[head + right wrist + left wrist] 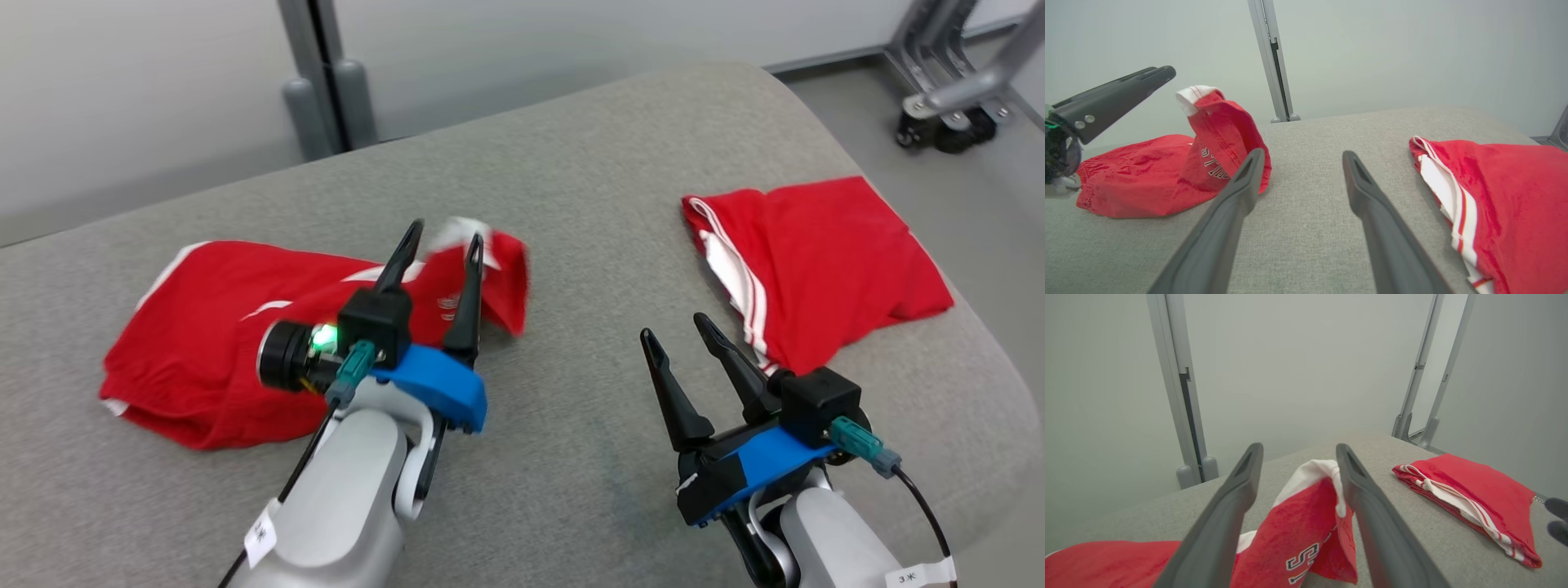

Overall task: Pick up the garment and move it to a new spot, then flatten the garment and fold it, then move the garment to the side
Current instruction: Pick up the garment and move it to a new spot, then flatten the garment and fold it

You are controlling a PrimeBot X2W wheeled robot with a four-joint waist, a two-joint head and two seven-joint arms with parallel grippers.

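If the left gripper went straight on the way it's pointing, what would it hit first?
Most likely the raised, white-edged flap of the red garment, which stands right between the open fingers of the left gripper. Depth is hard to judge, but nothing else looks nearer.

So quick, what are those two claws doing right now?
Left gripper: open, red garment corner loose between its jaws.
Right gripper: open, empty.
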